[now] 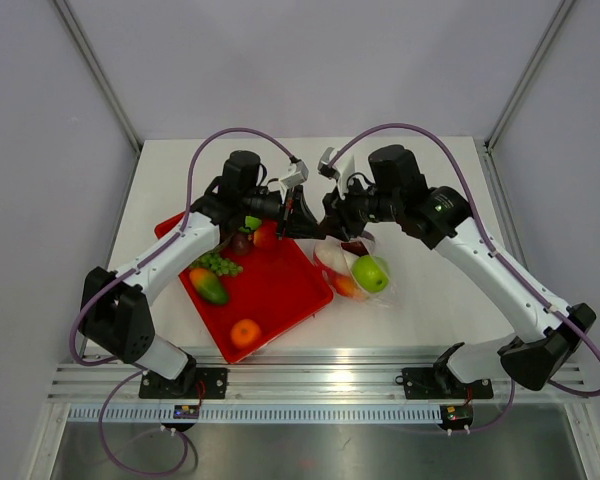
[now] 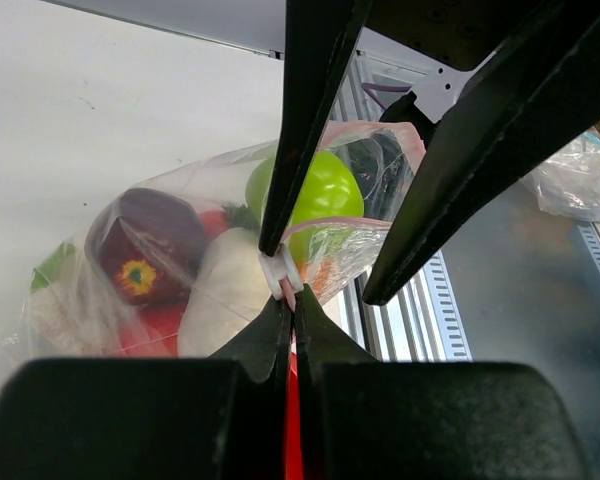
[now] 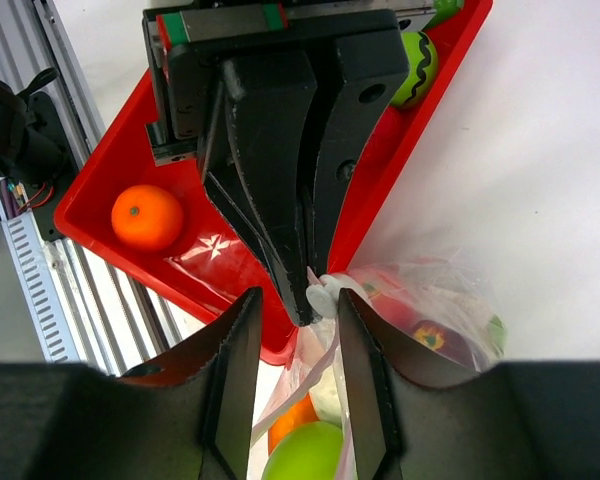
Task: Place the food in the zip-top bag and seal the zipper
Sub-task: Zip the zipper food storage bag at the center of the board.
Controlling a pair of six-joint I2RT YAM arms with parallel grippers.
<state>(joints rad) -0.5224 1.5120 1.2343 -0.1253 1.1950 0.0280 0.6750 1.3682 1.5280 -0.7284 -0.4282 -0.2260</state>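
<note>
A clear crinkly plastic zip-top bag (image 1: 358,270) lies on the table just beside the right edge of the flat red rectangular tray (image 1: 277,287). It holds a glossy green apple (image 1: 371,272), a dark purple fruit with a yellow flower mark (image 2: 145,245), and white, red and orange pieces. Inside the tray sit a round orange (image 1: 245,332), a bunch of green grapes (image 1: 218,264) and a green-and-orange fruit (image 1: 210,286). Over the tray's far right corner the left gripper (image 2: 287,315) is pinched tight on a small white tab (image 3: 322,296) at the end of the thin pinkish-red zipper strip (image 2: 345,218). Facing it, the right gripper (image 3: 295,375) has its fingers apart, with the bag's top edge between them.
</note>
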